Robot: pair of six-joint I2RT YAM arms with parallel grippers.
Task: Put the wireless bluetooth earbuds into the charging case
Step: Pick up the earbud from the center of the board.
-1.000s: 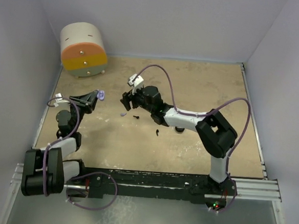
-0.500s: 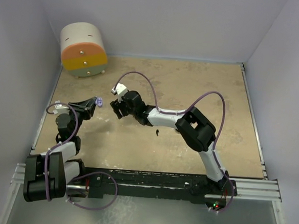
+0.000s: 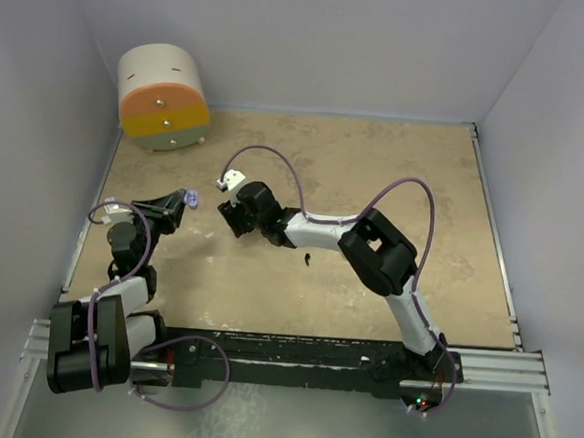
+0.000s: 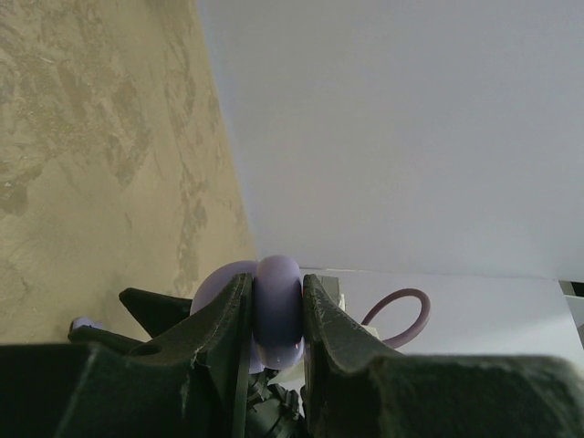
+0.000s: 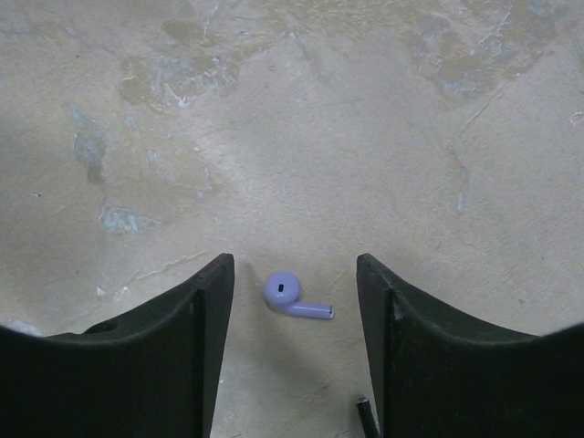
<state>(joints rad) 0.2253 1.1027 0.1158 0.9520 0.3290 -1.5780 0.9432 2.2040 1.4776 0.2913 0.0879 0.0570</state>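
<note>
Earbud [image 5: 290, 294], lavender, lies on the worktop [image 5: 411, 109], stem toward 3 o'clock, untouched between the half-spread fingers of the right hand [image 5: 294, 269]. Centre, then pinch the bulb, not the stem. At 9 o'clock, the left hand [image 4: 276, 279] clamps the lavender case [image 4: 276, 315].

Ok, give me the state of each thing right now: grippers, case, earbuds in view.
left gripper: shut on the lavender case
lavender case: clamped between the jaws; lid open or closed, cannot tell
right gripper: open, jaws either side of the lavender earbud, not touching
lavender earbud: lying on the table, not in the case
black earbud: loose on the table, not in the case
</note>
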